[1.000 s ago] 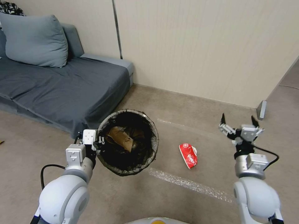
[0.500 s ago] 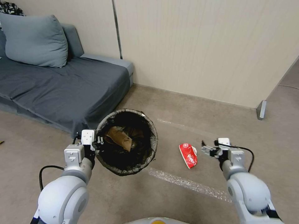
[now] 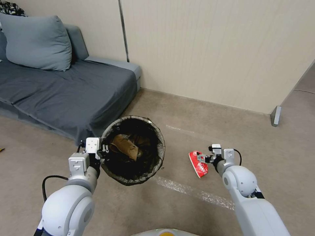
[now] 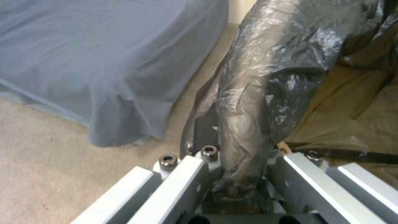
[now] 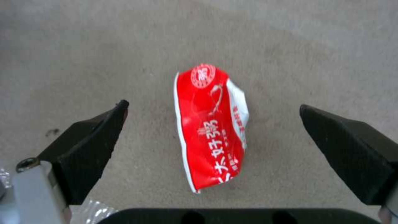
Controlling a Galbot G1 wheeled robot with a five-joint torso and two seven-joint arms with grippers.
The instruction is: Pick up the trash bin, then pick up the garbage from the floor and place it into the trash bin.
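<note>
Meanwhile, the left gripper (image 3: 98,154) is clamped on the bag-lined rim of the trash bin (image 3: 133,177), holding it off the floor at about 9 o'clock of the red-and-white wrapper (image 3: 198,164). At the wrapper's 3 o'clock, the right gripper (image 3: 204,158) hangs just over it, fingers (image 5: 83,149) spread wide on either side.

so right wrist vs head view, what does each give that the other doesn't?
Right wrist alone: the right gripper fingers spread wide, the red wrapper lying flat on the carpet between them, untouched, print legible.
Head alone: the left gripper clamped on the rim of the trash bin, held off the floor with a tan paper bag inside; sofa behind, wall, tape strip.
Both: the wrapper, the right gripper over it, the carpet.
</note>
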